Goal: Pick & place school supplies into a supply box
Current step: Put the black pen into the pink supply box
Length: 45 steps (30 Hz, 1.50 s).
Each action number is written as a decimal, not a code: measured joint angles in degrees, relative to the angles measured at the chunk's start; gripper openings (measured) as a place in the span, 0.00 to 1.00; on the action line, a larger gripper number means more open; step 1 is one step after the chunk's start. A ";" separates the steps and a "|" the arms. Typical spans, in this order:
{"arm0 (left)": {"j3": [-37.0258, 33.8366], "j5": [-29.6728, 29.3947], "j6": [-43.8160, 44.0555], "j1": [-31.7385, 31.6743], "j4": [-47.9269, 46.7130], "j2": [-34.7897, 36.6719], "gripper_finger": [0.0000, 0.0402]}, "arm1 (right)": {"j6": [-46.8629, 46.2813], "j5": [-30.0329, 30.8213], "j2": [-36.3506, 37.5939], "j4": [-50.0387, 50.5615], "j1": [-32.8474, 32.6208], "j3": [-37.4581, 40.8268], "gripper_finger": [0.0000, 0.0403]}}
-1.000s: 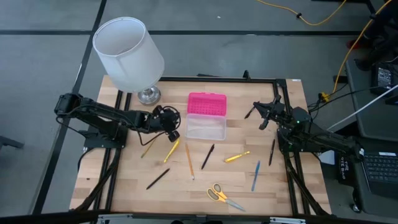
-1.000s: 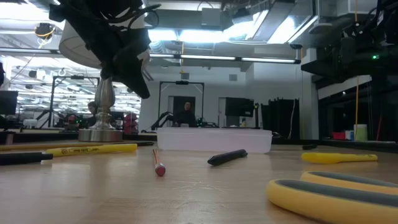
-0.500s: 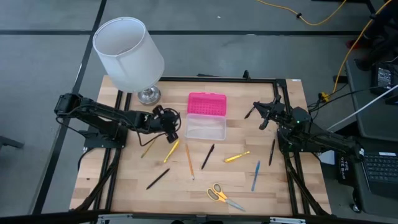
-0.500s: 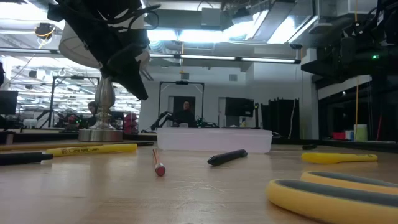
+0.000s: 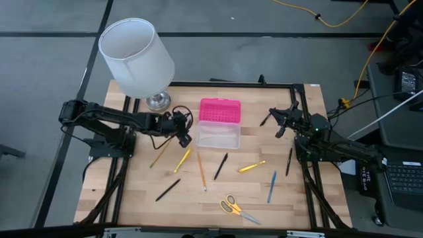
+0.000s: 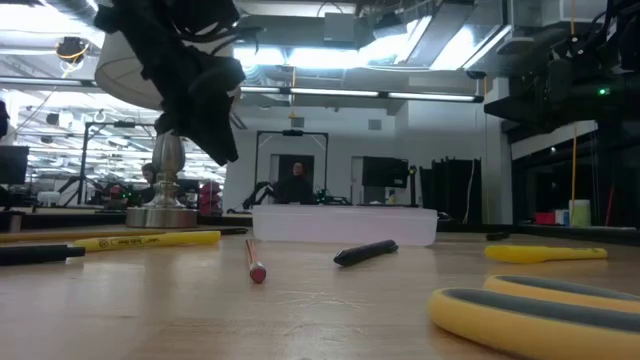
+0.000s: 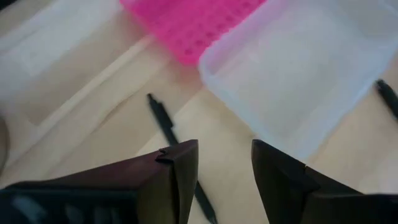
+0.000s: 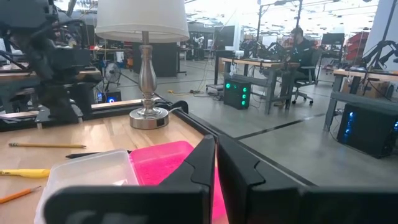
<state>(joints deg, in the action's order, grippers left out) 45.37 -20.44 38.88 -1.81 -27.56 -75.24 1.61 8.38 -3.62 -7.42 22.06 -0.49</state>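
The supply box [image 5: 219, 134] is clear, and its pink lid [image 5: 220, 110] lies open behind it. My left gripper [image 5: 186, 137] hovers open just left of the box and points down at a slant. In the left wrist view [image 7: 225, 155] a black pen [image 7: 163, 121] lies on the table under its fingers, beside the box [image 7: 298, 68]. More supplies lie in front of the box: a yellow pen [image 5: 182, 160], an orange pencil [image 5: 201, 170], a black pen [image 5: 221, 166], a blue pen [image 5: 271, 186] and yellow scissors [image 5: 236, 208]. My right gripper [image 5: 277, 122] waits shut at the far right.
A lamp with a white shade [image 5: 137, 56] stands on its metal base [image 5: 157, 100] at the far left corner. A yellow marker [image 5: 252, 166] and black pens [image 5: 289, 161] [image 5: 168, 190] lie scattered on the wooden top. A black frame rims the table [image 5: 301, 84].
My left gripper has rolled at the wrist and swung slightly toward the box, and its arm has shifted a little toward the far edge. The supplies on the table have stayed where they were.
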 joint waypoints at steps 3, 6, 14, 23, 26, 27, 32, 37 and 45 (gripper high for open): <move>2.08 1.27 3.42 -1.44 -3.51 -1.72 0.35 | 0.08 0.02 0.00 0.00 -0.01 -0.02 0.06; 3.35 2.19 4.63 -2.79 -6.74 -4.21 0.35 | 0.15 0.04 0.00 -0.01 0.00 0.00 0.06; 3.56 5.22 4.50 -4.62 -6.38 -10.90 0.35 | 0.17 0.06 0.00 0.00 0.01 -0.02 0.06; 3.56 5.63 4.43 -6.28 -5.22 -16.23 0.35 | 0.17 0.07 0.00 0.02 -0.01 -0.02 0.06; 3.56 6.77 4.13 -6.51 -3.90 -17.58 0.35 | 0.17 0.07 0.00 0.04 0.01 -0.01 0.06; 3.56 7.20 3.72 -6.58 -3.18 -18.07 0.35 | 0.17 0.07 0.00 0.04 -0.01 -0.02 0.06; 3.58 8.63 1.89 -6.90 0.36 -20.76 0.35 | 0.17 0.07 0.00 0.04 -0.01 -0.02 0.06; 3.88 9.90 1.85 -7.80 0.06 -22.65 0.35 | 0.17 0.07 0.00 0.05 0.01 -0.01 0.06; 3.83 9.92 -0.05 -8.00 -1.15 -22.79 0.32 | 0.17 0.05 0.00 0.08 0.01 -0.01 0.06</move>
<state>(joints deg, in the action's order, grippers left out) 49.20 -10.52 38.83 -9.80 -28.71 -98.04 1.78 8.44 -3.62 -7.35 22.06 -0.50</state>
